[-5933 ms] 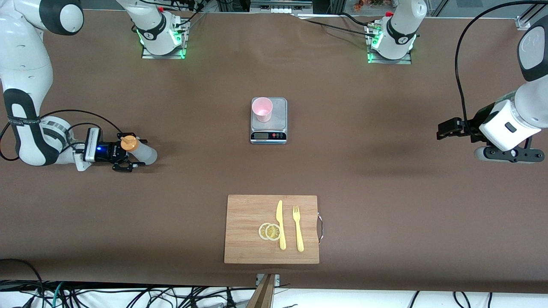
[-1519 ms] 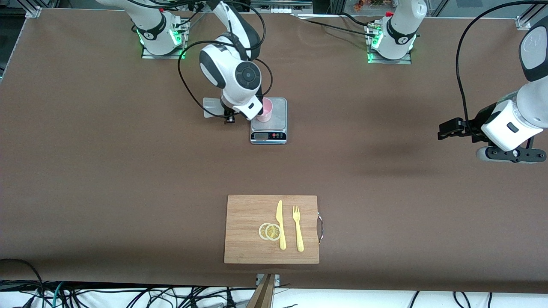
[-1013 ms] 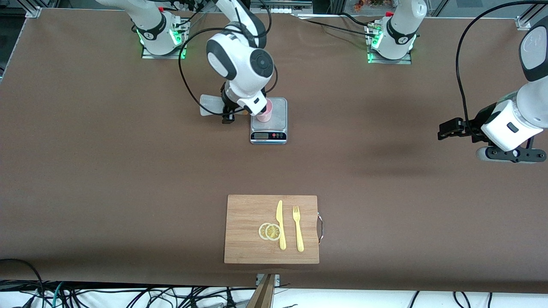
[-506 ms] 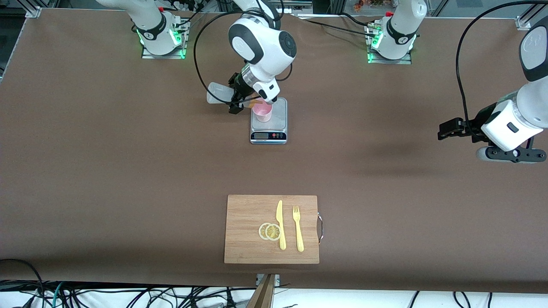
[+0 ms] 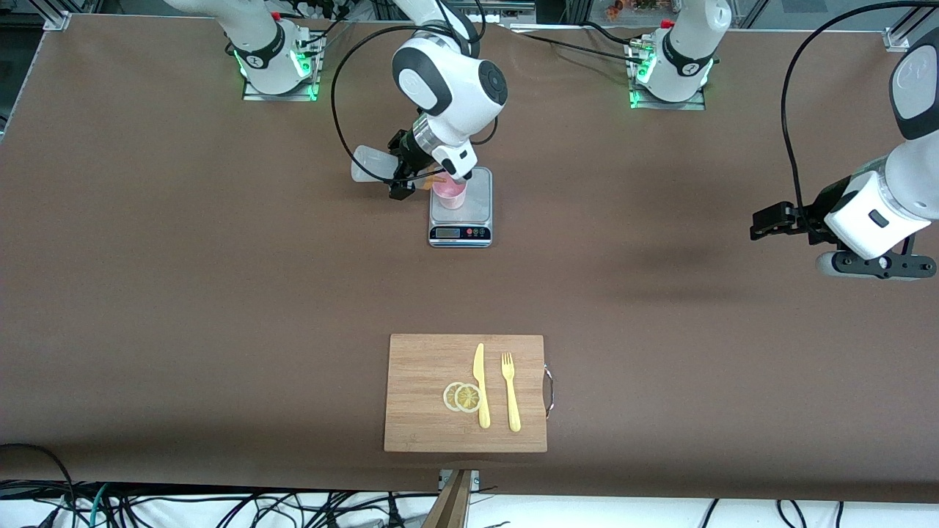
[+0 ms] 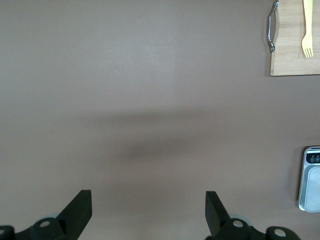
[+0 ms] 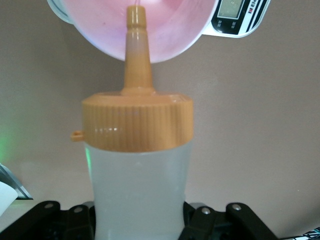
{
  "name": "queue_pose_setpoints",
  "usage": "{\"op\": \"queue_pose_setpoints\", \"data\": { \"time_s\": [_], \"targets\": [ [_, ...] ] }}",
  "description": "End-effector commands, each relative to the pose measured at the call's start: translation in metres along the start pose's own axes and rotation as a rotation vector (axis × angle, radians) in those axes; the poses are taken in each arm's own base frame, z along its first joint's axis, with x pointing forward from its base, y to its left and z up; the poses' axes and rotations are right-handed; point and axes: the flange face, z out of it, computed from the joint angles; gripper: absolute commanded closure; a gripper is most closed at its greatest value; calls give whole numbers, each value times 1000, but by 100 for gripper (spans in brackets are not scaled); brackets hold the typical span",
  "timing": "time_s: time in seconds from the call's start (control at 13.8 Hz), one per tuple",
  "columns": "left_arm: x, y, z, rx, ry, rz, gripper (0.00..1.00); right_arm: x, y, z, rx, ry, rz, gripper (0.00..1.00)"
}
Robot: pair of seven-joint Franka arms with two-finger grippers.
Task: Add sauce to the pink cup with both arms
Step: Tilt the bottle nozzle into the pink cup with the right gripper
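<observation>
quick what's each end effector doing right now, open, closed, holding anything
Right end effector: closed on the sauce bottle, its nozzle over the pink cup.
Left end effector: open, holding nothing, waiting over bare table toward the left arm's end.

The translucent sauce bottle (image 7: 140,185) with orange cap is tipped on its side, its nozzle over the mouth of the pale pink cup (image 5: 450,193), which stands upright on the grey scale (image 5: 469,220).

My right gripper (image 5: 405,170) is clamped on the sauce (image 5: 369,163), held tilted w/ nozzle over the pink cup (image 5: 450,192). Left gripper (image 5: 763,221) waits, fingers apart, well away from cup.
</observation>
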Motion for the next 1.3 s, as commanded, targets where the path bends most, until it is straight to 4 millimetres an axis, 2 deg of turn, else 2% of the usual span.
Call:
{"op": "queue_pose_setpoints", "data": {
  "time_s": [0.0, 0.29, 0.58, 0.8, 0.87, 1.09, 1.23],
  "targets": [
    [2, -2, -6, -24, -2, 14, 0, -9, 5, -6, 7, -9, 19, 97],
    [2, -2, -6, -24, -2, 14, 0, -19, 20, 2, 87, 78, 57, 96],
    [2, -2, -6, -26, 0, 14, 0, -5, 19, -2, 120, 238, 86, 96],
    [2, -2, -6, -24, -2, 14, 0, -7, 24, -3, 108, 276, 98, 96],
    [2, -1, -6, -24, 0, 15, 0, -11, 25, 3, 110, 280, 105, 96],
    [2, -2, -6, -26, 0, 14, 0, -21, 12, 12, 124, 268, 81, 96],
    [2, -1, -6, -26, -2, 15, 0, -29, 15, 19, 122, 271, 51, 96]
  ]
}}
